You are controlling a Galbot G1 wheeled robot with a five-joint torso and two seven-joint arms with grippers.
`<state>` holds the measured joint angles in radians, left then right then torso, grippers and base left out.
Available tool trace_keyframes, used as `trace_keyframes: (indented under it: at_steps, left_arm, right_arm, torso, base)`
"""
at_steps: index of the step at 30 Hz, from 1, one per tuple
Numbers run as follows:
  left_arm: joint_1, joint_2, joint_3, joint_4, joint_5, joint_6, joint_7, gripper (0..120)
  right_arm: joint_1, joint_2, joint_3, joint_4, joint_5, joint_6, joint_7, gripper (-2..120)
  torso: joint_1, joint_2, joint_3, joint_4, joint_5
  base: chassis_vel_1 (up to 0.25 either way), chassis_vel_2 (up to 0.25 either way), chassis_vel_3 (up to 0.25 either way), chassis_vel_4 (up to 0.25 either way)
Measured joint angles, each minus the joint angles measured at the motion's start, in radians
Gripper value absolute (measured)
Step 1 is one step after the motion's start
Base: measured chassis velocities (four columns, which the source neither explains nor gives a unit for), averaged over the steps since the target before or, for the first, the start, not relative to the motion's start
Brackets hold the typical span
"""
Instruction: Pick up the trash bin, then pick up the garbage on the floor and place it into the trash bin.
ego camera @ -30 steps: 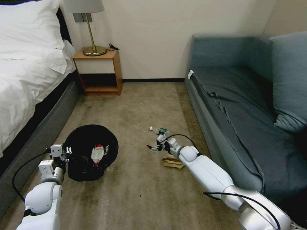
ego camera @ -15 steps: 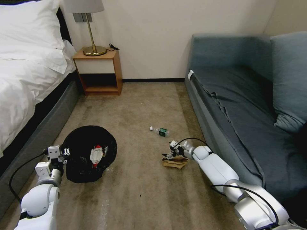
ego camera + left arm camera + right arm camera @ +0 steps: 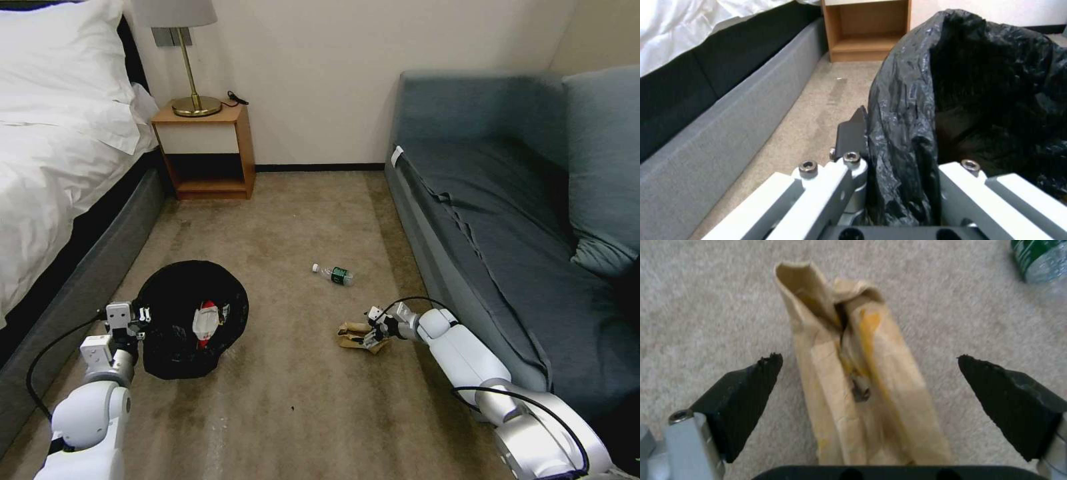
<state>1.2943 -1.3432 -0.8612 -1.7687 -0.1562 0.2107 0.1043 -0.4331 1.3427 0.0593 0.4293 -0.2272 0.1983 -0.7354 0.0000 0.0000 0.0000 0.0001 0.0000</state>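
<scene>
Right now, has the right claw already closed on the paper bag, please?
No, the right claw is open, its fingers astride the paper bag lying on the carpet.

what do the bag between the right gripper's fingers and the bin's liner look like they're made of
Crumpled brown paper bag: looks like matte kraft paper, with stiff creases and folds and a yellowish stain. Black liner of the trash bin: probably thin plastic film, glossy and finely crinkled, draped over the rim.
</scene>
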Motion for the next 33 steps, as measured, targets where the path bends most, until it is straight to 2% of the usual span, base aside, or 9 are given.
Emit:
trace_keyframes:
  at_steps: [16, 17, 18, 20, 24, 26, 27, 30, 33]
  left_arm:
    - [0.009, -0.010, 0.003, -0.014, -0.007, 0.002, -0.003, 5]
    - [0.012, -0.010, 0.003, -0.013, -0.007, 0.002, -0.004, 5]
    - [0.012, -0.010, 0.003, -0.013, -0.007, 0.002, -0.004, 5]
    - [0.022, -0.009, 0.002, -0.016, -0.017, 0.002, -0.005, 5]
    - [0.026, -0.007, 0.002, -0.017, -0.020, 0.002, -0.006, 5]
    - [0.033, -0.005, 0.001, -0.021, -0.024, 0.002, -0.006, 5]
    - [0.033, -0.005, 0.001, -0.021, -0.024, 0.002, -0.006, 5]
    - [0.035, -0.002, 0.000, -0.024, -0.027, 0.002, -0.006, 5]
    - [0.036, -0.001, 0.000, -0.026, -0.028, 0.002, -0.006, 5]
  right_arm:
    - [-0.034, 0.038, 0.026, -0.080, 0.005, 0.084, 0.112, 99]
    - [-0.037, 0.042, 0.029, -0.083, 0.007, 0.088, 0.117, 94]
    - [-0.037, 0.042, 0.029, -0.083, 0.007, 0.088, 0.117, 94]
    - [-0.041, 0.048, 0.043, -0.088, 0.010, 0.094, 0.120, 79]
    - [-0.045, 0.049, 0.045, -0.086, 0.011, 0.096, 0.120, 71]
    - [-0.055, 0.046, 0.047, -0.072, 0.015, 0.101, 0.120, 59]
    - [-0.055, 0.046, 0.047, -0.072, 0.015, 0.101, 0.120, 59]
    - [-0.068, 0.039, 0.050, -0.049, 0.023, 0.104, 0.120, 42]
    - [-0.072, 0.036, 0.052, -0.040, 0.026, 0.104, 0.120, 36]
  torso:
    - [0.000, 0.000, 0.000, -0.0001, 0.0000]
    - [0.000, 0.000, 0.000, -0.0001, -0.0001]
    - [0.000, 0.000, 0.000, -0.0001, -0.0001]
    - [0.000, 0.000, 0.000, 0.0000, -0.0001]
    - [0.000, 0.000, 0.000, -0.0001, 0.0000]
    - [0.000, 0.000, 0.000, -0.0001, -0.0001]
    - [0.000, 0.000, 0.000, -0.0001, -0.0001]
    - [0.000, 0.000, 0.000, -0.0001, -0.0001]
    - [0.000, 0.000, 0.000, -0.0001, 0.0000]
  base:
    - [0.000, 0.000, 0.000, 0.000]
    - [0.000, 0.000, 0.000, 0.000]
    - [0.000, 0.000, 0.000, 0.000]
    - [0.000, 0.000, 0.000, 0.000]
    - [0.000, 0.000, 0.000, 0.000]
    - [0.000, 0.000, 0.000, 0.000]
    - [0.000, 0.000, 0.000, 0.000]
    - [0.000, 0.000, 0.000, 0.000]
    - [0.000, 0.000, 0.000, 0.000]
